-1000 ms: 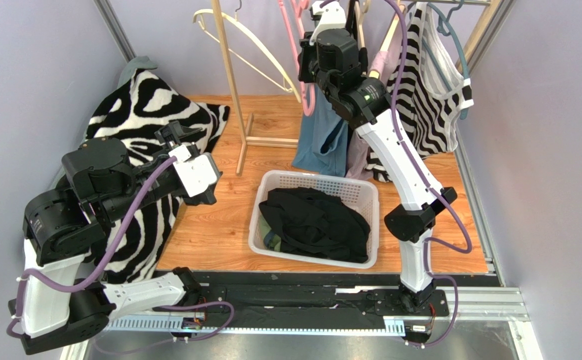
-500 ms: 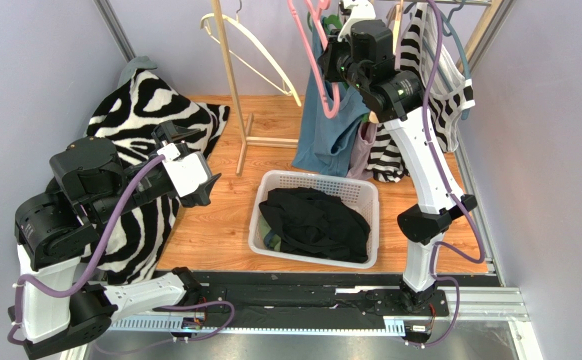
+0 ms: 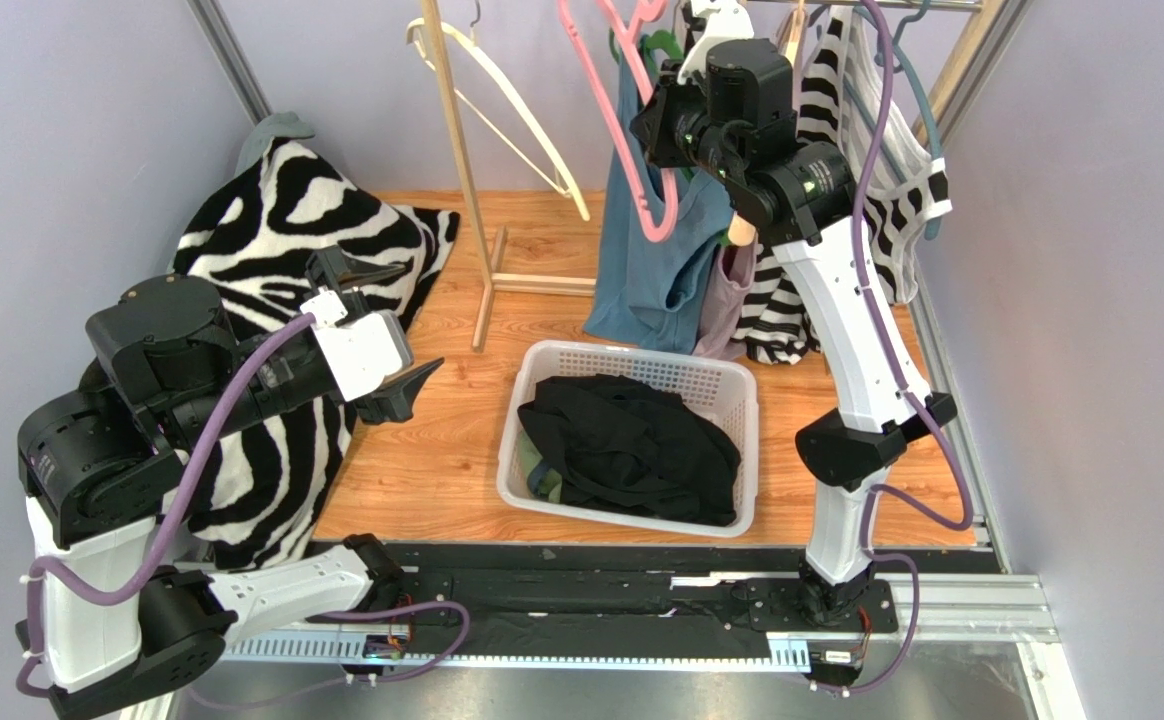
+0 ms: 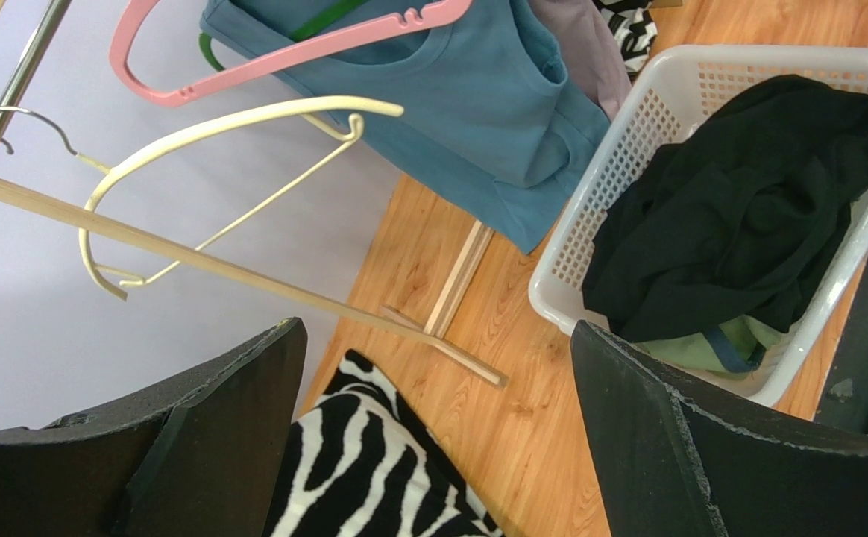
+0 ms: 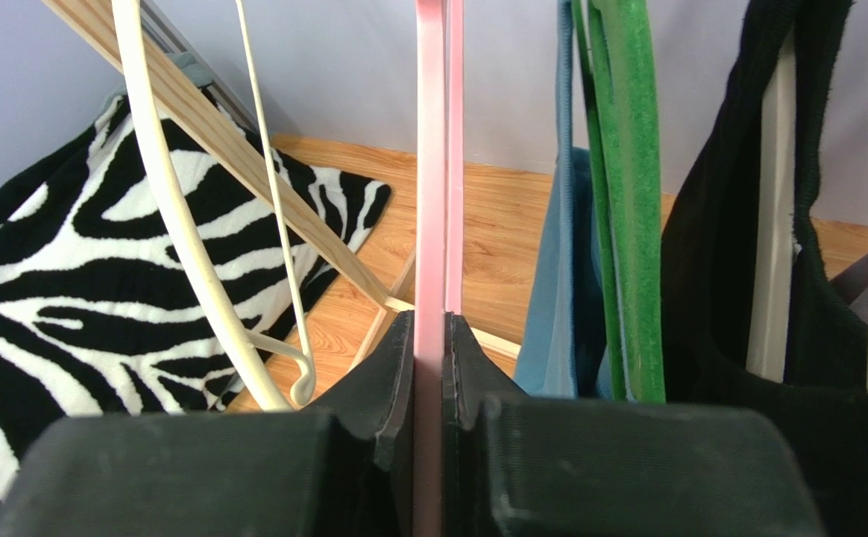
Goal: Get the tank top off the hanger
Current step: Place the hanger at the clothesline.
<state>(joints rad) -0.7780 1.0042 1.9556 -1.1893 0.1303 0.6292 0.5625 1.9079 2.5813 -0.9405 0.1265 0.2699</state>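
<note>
Wooden floor (image 3: 438, 450) below: right gripper (image 5: 431, 324), clamped on pink hanger (image 5: 433, 168), holds it (blue tank top (image 3: 641, 293) dangling beneath); left gripper (image 4: 436, 336) gapes empty, free to pull.

you lose the hook of the pink hanger (image 3: 659, 230) past the top edge; the right arm (image 3: 848, 323) hides part of the tank top (image 3: 648, 285).
</note>
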